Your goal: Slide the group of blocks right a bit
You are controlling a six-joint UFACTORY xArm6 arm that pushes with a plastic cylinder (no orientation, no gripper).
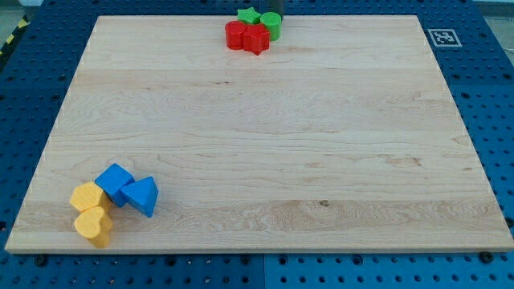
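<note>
Near the board's [265, 144] bottom-left corner sit two yellow blocks [91, 213], a blue cube [114, 183] and a blue triangle [142, 196], all touching. At the top edge cluster a red cylinder [234, 35], red star [256, 38], green star [249, 16] and green cylinder [271, 25]. My tip [273, 11] is barely visible, just behind the green cylinder; contact can't be told.

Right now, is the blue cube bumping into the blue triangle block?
Touching. In the camera view, the blue cube and the blue triangle block meet edge to edge near the board's bottom left, with no wood visible between them.
</note>
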